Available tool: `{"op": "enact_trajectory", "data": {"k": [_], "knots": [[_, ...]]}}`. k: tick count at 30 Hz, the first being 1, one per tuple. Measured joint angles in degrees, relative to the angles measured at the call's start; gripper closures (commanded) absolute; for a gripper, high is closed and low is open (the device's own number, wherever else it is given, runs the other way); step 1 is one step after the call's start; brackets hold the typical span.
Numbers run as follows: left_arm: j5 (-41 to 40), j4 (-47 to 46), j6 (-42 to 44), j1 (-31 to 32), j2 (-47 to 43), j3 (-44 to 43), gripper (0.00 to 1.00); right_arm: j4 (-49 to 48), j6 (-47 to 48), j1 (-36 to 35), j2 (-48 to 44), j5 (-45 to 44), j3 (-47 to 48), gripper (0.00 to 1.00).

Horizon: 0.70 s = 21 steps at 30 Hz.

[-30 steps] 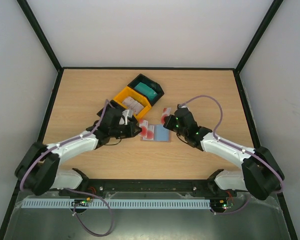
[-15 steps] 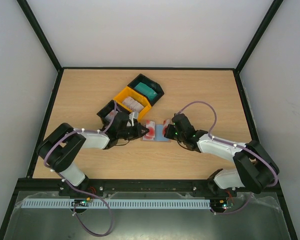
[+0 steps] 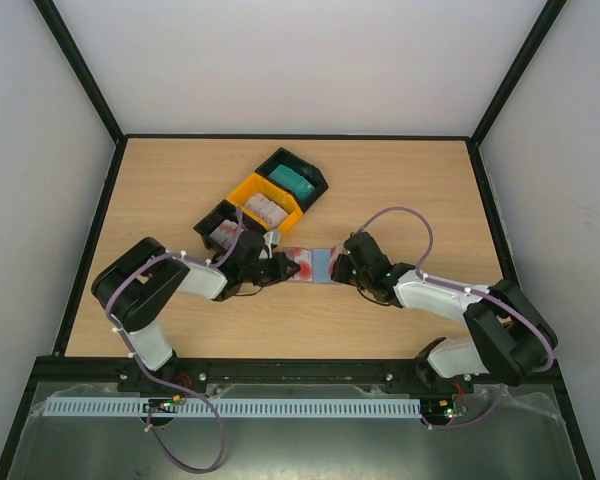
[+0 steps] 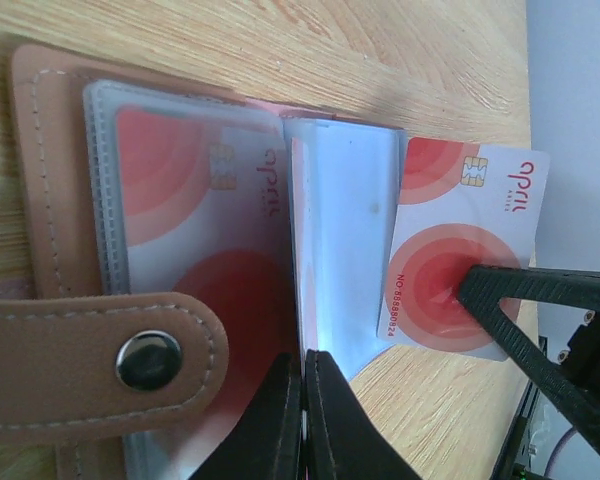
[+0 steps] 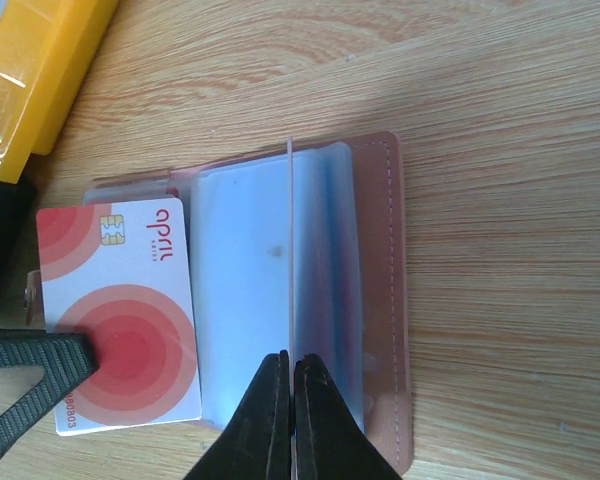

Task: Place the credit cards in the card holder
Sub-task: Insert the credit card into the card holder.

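The brown card holder (image 3: pixel 315 263) lies open on the table between both grippers, its snap tab (image 4: pixel 100 365) near my left jaws. One red-and-white credit card (image 4: pixel 170 220) sits inside a clear pocket. My left gripper (image 4: pixel 305 355) is shut on a thin card seen edge-on; in the right wrist view that card (image 5: pixel 120 310) lies flat beside the blue-grey pockets (image 5: pixel 245 300). My right gripper (image 5: pixel 292 358) is shut on another red-and-white card, seen edge-on above the pockets. In the left wrist view this card (image 4: pixel 450 250) meets the pocket's outer edge.
Three small trays stand in a diagonal row behind the holder: a black one with teal cards (image 3: pixel 296 180), a yellow one with pale cards (image 3: pixel 264 207), and a black one (image 3: pixel 220 232) close to the left wrist. Bare wood surrounds them, and black frame rails edge the table.
Both grippers have come down and inward to the holder, each with its card. The left arm has folded in tighter and the right gripper has shifted nearer.
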<state>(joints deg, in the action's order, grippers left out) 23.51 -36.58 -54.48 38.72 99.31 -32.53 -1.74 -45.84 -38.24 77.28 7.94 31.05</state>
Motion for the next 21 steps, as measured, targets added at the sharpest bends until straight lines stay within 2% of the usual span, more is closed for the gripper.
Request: {"op": "enact_trajectory", "data": {"k": [21], "knots": [[2.3,-3.0,-2.4,-0.1,3.7,-1.9,0.95,-0.3,-1.3,0.0,2.7,-0.4,0.7,0.98]]}}
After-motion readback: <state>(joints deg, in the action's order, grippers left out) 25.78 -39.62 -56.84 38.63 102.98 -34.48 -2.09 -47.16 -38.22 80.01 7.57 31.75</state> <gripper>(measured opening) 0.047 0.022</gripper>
